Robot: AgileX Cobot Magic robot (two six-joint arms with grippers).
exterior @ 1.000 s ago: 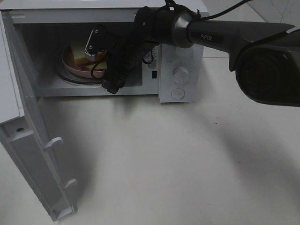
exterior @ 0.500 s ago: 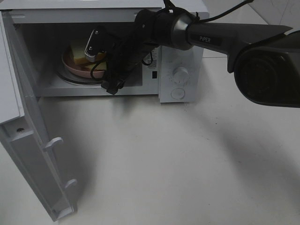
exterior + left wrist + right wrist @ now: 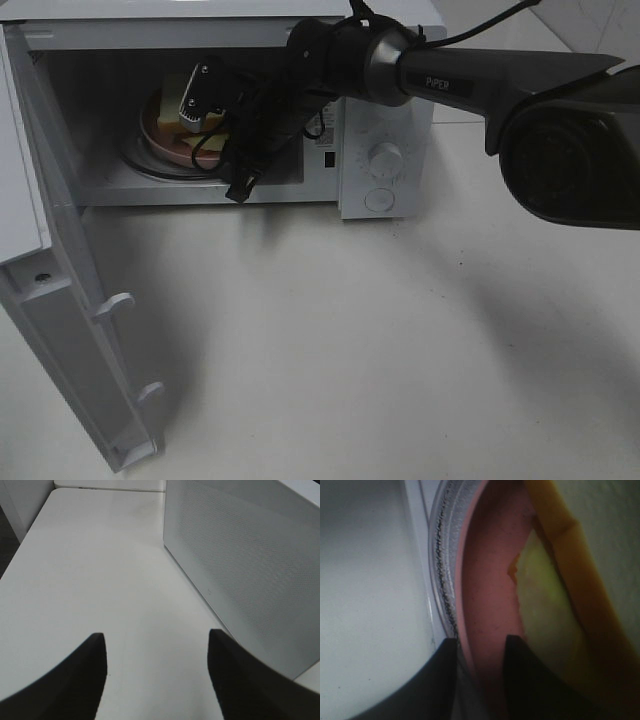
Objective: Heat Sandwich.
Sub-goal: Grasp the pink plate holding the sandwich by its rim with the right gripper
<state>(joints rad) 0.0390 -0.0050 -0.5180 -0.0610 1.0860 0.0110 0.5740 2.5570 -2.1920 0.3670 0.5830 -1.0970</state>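
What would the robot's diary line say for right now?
right gripper: shut on pink plate rim | sandwich: on plate, inside microwave | door: open | left gripper: open, empty

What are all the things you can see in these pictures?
microwave: one, white, at the back of the table
door: one, white, swung open on the left
knobs: two, white, on the microwave's front panel
turntable: one, clear glass, inside the microwave
plate: one, pink, on the turntable
sandwich: one, pale bread with yellow filling, on the plate
table: one, white
left gripper: one, black, open over the table beside the microwave
right gripper: one, black, inside the microwave, pinching the plate's rim
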